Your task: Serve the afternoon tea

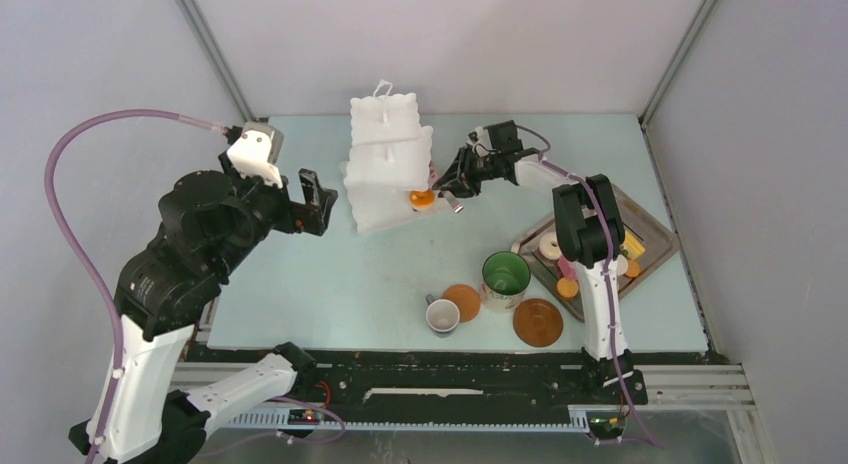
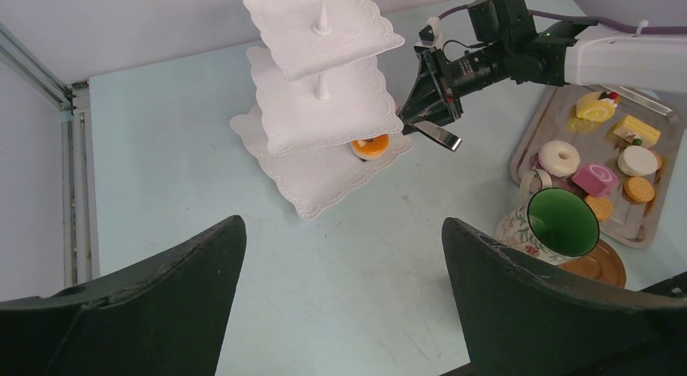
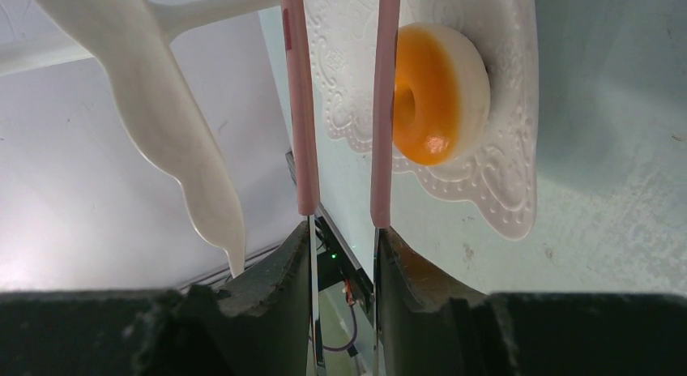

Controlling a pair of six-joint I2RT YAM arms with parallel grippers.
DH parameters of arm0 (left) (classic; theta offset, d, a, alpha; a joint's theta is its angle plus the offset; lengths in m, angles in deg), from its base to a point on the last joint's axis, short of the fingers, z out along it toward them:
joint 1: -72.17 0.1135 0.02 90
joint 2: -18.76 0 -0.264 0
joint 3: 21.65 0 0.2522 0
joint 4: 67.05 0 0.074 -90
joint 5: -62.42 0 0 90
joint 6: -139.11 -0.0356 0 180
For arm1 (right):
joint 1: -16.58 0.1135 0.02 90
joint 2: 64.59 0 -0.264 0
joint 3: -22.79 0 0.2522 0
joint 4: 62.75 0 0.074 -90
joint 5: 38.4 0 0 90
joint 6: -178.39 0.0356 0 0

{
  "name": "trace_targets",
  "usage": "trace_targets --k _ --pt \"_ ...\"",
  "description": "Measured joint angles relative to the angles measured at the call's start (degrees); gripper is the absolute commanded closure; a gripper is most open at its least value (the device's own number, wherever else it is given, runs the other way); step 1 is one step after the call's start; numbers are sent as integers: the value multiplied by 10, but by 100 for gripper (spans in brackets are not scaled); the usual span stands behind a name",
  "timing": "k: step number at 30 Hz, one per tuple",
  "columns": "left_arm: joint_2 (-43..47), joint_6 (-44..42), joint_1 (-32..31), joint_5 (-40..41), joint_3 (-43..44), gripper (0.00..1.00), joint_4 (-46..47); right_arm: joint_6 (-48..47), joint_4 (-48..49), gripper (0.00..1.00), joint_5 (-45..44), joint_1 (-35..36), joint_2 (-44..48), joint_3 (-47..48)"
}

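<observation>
Tabletop pale blue under white stand, grey walls around.

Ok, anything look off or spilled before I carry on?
Nothing is spilled or broken. The stand is upright, with one doughnut lying flat near its bottom tier's rim. The only loose end is that the cup stands apart from the saucer, not on it.
</observation>
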State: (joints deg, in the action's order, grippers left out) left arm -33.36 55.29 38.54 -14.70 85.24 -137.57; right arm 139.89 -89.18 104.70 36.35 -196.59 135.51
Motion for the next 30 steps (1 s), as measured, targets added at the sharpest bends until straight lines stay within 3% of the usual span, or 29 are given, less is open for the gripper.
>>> trace_targets --k 7,18,30 --pt "3 0 0 0 0 2 0 -19 -27 58 -8 -4 0 0" --pt "12 0 0 0 -6 2 0 -40 -54 56 -20 -9 4 -1" --pt "19 3 0 0 -31 2 9 -71 -119 57 -37 -43 73 -22"
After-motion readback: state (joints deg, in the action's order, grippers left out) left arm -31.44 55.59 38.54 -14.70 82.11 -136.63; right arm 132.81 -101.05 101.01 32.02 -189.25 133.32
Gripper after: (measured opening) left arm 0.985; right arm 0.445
